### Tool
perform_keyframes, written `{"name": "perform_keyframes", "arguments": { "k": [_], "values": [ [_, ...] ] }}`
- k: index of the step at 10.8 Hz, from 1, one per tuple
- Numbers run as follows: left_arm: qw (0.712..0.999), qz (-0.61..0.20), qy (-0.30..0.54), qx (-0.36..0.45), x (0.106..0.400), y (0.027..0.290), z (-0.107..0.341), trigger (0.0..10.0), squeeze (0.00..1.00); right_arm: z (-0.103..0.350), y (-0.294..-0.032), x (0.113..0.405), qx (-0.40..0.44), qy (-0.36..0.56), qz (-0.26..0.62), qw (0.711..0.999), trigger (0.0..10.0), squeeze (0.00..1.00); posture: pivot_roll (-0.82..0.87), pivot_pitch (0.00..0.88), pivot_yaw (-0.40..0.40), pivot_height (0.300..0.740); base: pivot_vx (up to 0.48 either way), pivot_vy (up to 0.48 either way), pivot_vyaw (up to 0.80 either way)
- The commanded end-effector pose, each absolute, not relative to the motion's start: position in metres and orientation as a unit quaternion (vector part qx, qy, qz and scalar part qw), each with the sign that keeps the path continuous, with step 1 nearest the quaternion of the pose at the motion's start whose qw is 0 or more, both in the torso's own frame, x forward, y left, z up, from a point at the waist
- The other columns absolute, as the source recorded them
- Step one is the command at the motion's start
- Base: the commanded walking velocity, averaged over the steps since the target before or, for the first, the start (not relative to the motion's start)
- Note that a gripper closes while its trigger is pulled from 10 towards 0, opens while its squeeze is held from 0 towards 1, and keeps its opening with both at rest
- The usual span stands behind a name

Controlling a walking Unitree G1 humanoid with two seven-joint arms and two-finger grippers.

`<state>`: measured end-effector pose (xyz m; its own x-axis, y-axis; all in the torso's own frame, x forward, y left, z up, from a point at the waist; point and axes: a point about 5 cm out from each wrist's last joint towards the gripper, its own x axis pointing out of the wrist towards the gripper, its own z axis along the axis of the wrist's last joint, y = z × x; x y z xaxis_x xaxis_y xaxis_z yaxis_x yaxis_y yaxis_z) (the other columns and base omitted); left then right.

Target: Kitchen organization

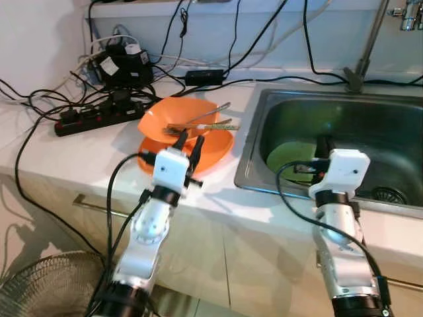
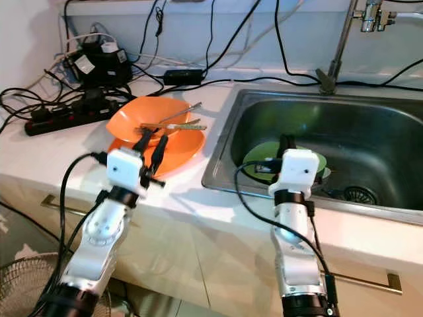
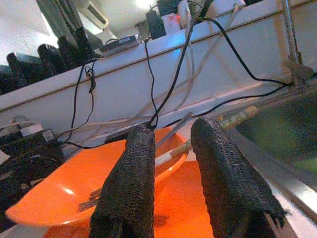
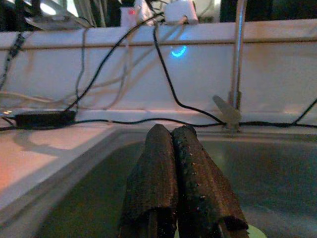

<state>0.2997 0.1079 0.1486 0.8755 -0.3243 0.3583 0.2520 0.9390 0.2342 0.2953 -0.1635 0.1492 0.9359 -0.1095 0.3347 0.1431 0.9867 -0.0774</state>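
Observation:
An orange bowl [image 1: 173, 119] rests tilted on an orange plate [image 1: 215, 150] on the white counter, left of the sink. A fork and a pair of long utensils [image 1: 201, 122] lie across the bowl. My left gripper [image 1: 189, 142] is open at the near rim of the plate, its fingers [image 3: 141, 163] pointing at the bowl [image 3: 64, 183], with nothing between them. A green plate [image 1: 291, 155] lies on the sink floor. My right gripper [image 1: 324, 145] hovers over the near side of the sink above that plate, its fingers [image 4: 171, 148] shut and empty.
The steel sink [image 1: 396, 132] has a drain [image 1: 390, 195] at its right and a faucet pipe [image 1: 367, 46] behind it. A black power strip [image 1: 92, 119] and tangled cables crowd the counter's back left. A floor fan [image 1: 46, 284] stands below, left of the cabinet.

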Motion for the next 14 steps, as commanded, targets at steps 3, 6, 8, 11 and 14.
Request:
{"name": "perform_keyframes", "arguments": {
  "k": [3, 6, 8, 11, 14],
  "values": [
    [0.962, -0.162, -0.19, 0.111, 0.299, 0.11, 0.139, 10.0, 0.0, 0.143, -0.153, 0.295, -0.045, -0.164, -0.052, 0.984, 10.0, 0.0, 0.04, 0.007, 0.113, 0.74, 0.0, 0.0, 0.0],
    [0.967, -0.164, -0.177, 0.076, 0.308, 0.106, 0.135, 10.0, 0.0, 0.155, -0.143, 0.299, -0.063, -0.187, -0.031, 0.98, 10.0, 0.0, 0.03, 0.001, 0.111, 0.74, 0.0, 0.0, 0.0],
    [0.964, -0.177, -0.186, 0.074, 0.312, 0.097, 0.14, 10.0, 0.0, 0.164, -0.141, 0.3, -0.065, -0.2, -0.025, 0.977, 10.0, 0.0, 0.03, 0.0, 0.105, 0.74, 0.0, 0.0, 0.0],
    [0.964, -0.175, -0.188, 0.069, 0.315, 0.096, 0.14, 10.0, 0.0, 0.159, -0.138, 0.301, -0.067, -0.191, -0.02, 0.979, 10.0, 0.0, 0.02, 0.0, 0.103, 0.74, 0.0, 0.0, 0.0],
    [0.964, -0.175, -0.185, 0.072, 0.316, 0.095, 0.137, 10.0, 0.0, 0.156, -0.134, 0.302, -0.069, -0.183, -0.012, 0.981, 10.0, 0.0, 0.02, 0.0, 0.105, 0.74, 0.0, 0.0, 0.0]
  ]
}}
